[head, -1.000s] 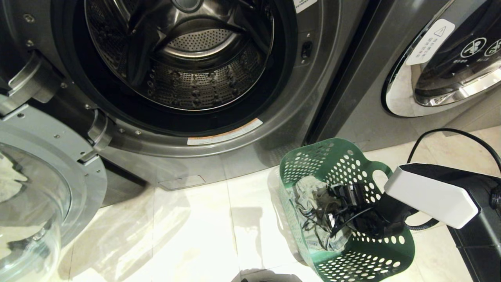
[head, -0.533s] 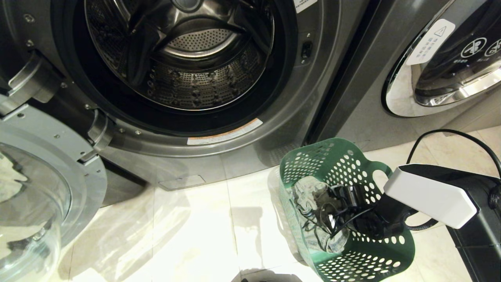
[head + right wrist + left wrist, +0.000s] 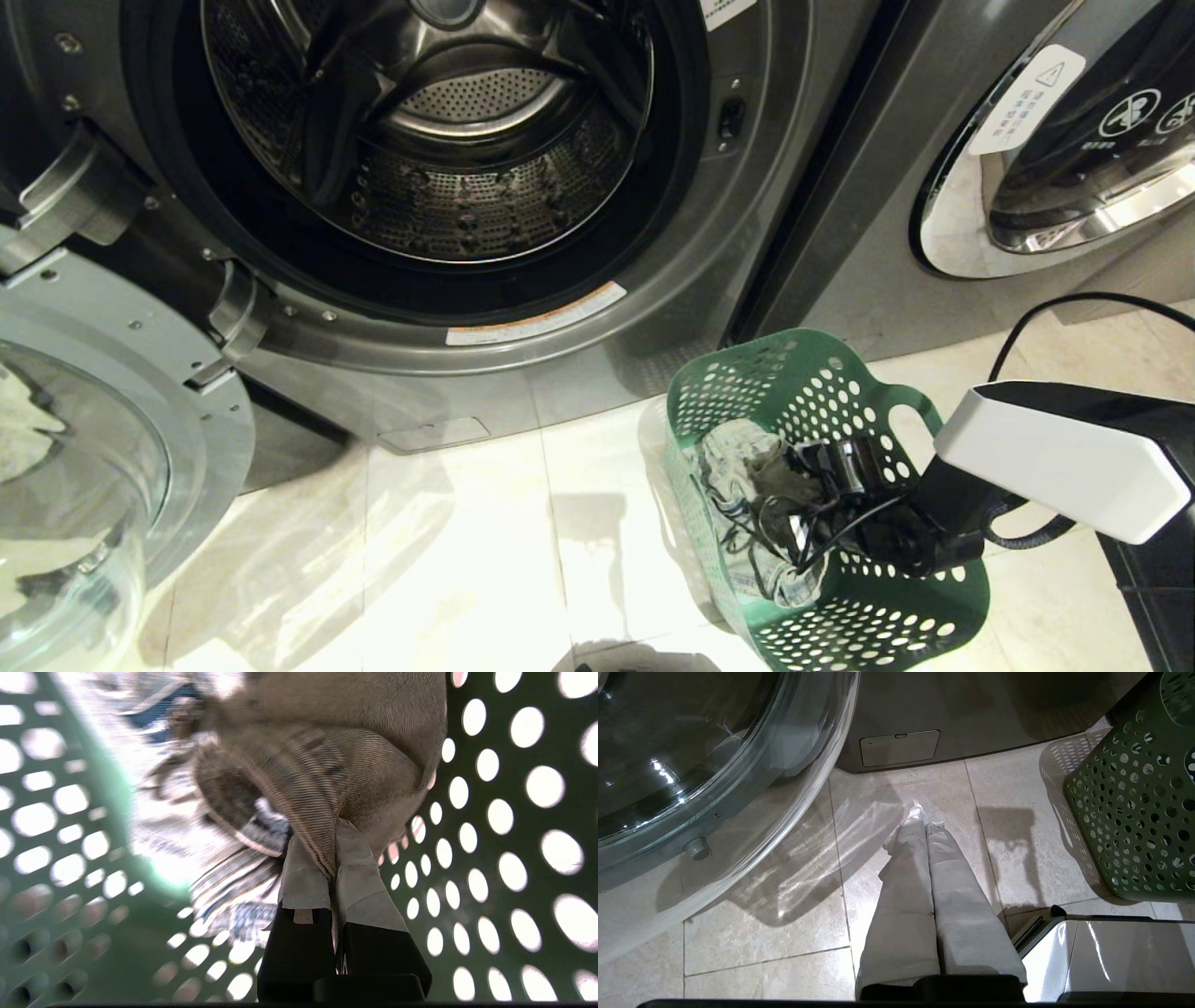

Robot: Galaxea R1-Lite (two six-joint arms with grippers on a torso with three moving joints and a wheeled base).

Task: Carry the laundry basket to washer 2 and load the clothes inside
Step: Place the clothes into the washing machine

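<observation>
Fabric of the clothes (image 3: 327, 779) is pinched in the clenched right tool (image 3: 332, 858) inside the laundry basket (image 3: 840, 616) on the floor, with washer 2's (image 3: 579, 317) open drum up and to its left; left tool (image 3: 927, 826) clenched, empty.

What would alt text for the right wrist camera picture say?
The right tool is shut on a fold of the clothes, a brown, finely ribbed garment, inside the green laundry basket. Light shines through the basket's round holes on every side.
</observation>
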